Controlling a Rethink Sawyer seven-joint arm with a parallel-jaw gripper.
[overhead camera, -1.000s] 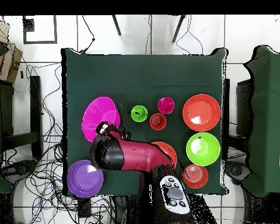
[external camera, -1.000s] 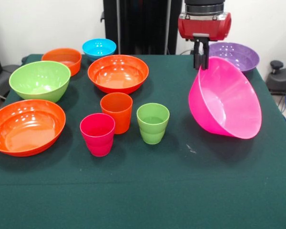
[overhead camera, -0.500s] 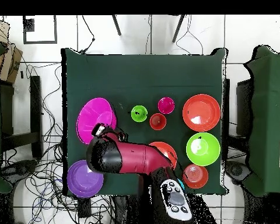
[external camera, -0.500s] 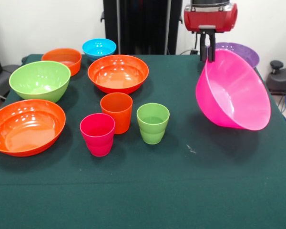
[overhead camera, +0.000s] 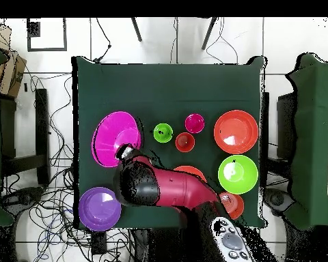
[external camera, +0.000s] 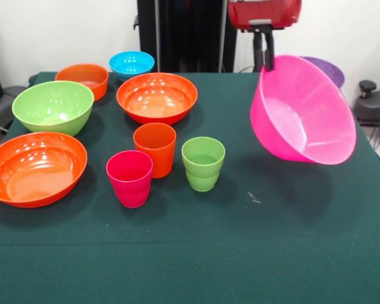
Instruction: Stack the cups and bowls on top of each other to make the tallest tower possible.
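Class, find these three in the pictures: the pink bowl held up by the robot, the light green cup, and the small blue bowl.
pink bowl [external camera: 304,114], front view, on its inner wall.
light green cup [external camera: 202,166], front view, on its outer side.
small blue bowl [external camera: 132,63], front view, on its inside.

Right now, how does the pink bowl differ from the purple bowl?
The pink bowl hangs tilted in the air, its rim held by the gripper; the purple bowl sits flat on the table, untouched. In the front view, the pink bowl hides most of the purple one. The pink bowl looks larger and deeper. Both are glossy, round and empty.
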